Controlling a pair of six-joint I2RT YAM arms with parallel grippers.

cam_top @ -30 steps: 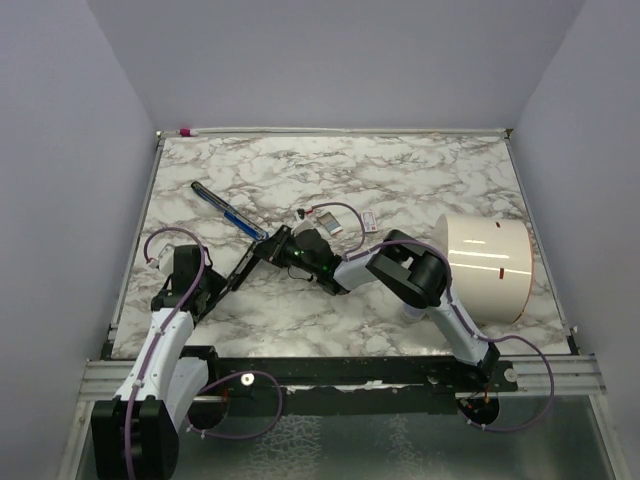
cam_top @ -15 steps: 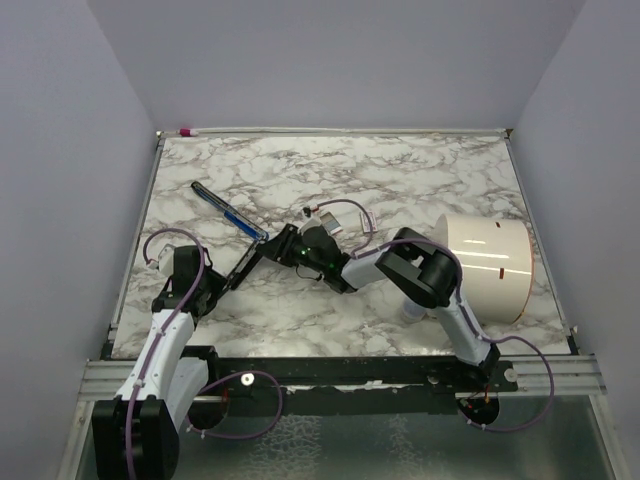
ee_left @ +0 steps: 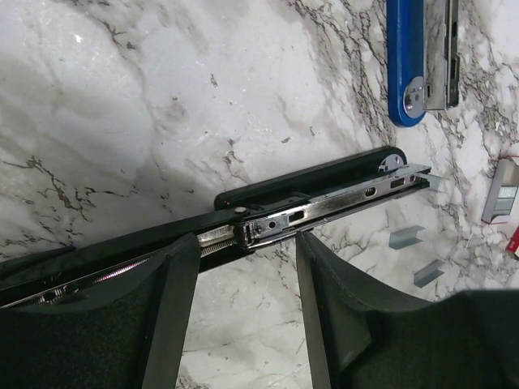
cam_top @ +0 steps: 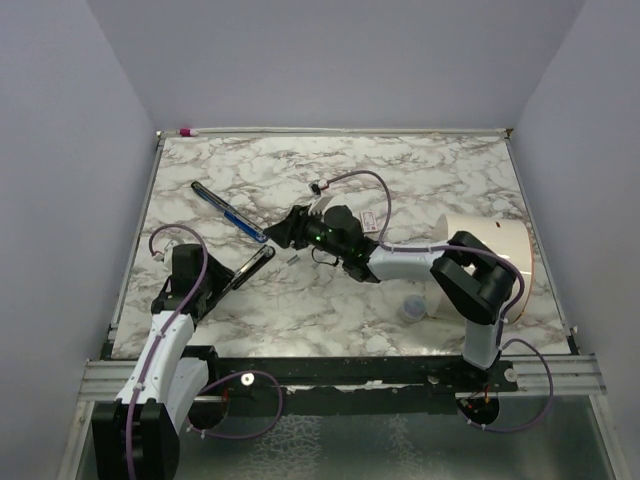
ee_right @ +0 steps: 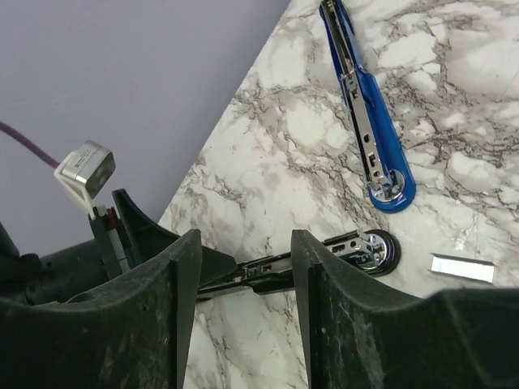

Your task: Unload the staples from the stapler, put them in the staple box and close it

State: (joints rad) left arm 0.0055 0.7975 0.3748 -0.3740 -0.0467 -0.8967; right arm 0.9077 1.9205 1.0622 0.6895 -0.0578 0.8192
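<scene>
The unloading step is looking close to done. The stapler (ee_left: 308, 180) is lying opened out on the marble bench (ee_left: 122, 97), left of centre, with its nose just near of the end of the long blue tool (ee_left: 405, 57). Its silvery rail (ee_left: 340, 198) is facing up.

The left claw (ee_left: 248, 237) is standing released. Its two fingers (ee_left: 170, 308) are parted with bare marble showing between them. The stapler is crossing just at their tips and is not being pinched. The right claw (ee_right: 245, 235) is hovering a little farther off and to the right, also released and gripping nothing.

The staples (ee_left: 405, 237) are lying loose on the bench just right of the stapler's nose.

Counting from the left wrist view:
- One stapler.
- One blue tool.
- Two short staple strips plainly out.
- One grey bit at the rail's open tip; whether it is a third strip or part of the magazine I cannot tell.
- One white piece (ee_left: 503, 190) with red marks at the right edge.

The overhead view is adding one large cream drum (cam_top: 490, 265) on the right and one small clear cup (cam_top: 412, 310) near it.

In my judgement the next move is calling for a check of the rail. One claw would be pinning the slim body across its narrow sides while the other is coaxing out anything left at the tip. A light, exact pinch seems needed, since the stapler is thin and likely to skate on the smooth marble.
</scene>
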